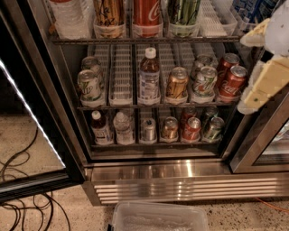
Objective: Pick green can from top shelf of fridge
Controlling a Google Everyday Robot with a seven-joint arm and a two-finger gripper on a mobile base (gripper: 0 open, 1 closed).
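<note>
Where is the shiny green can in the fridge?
In the camera view the green can stands on the top shelf, right of the red cola can; the pincer hangs at the right edge.

Hand: blocky pale cream-yellow plastic hand [265,85], at the right edge of the view
Hand surfaces: flat, matte, angular faces, greyer towards the lower tip
Upper segment: smaller cream wedge-shaped piece [255,38], soft-edged
Arm shell: smooth white rounded casing [281,25] above the cream parts
Joint: dark narrow gap between the two cream pieces
</note>
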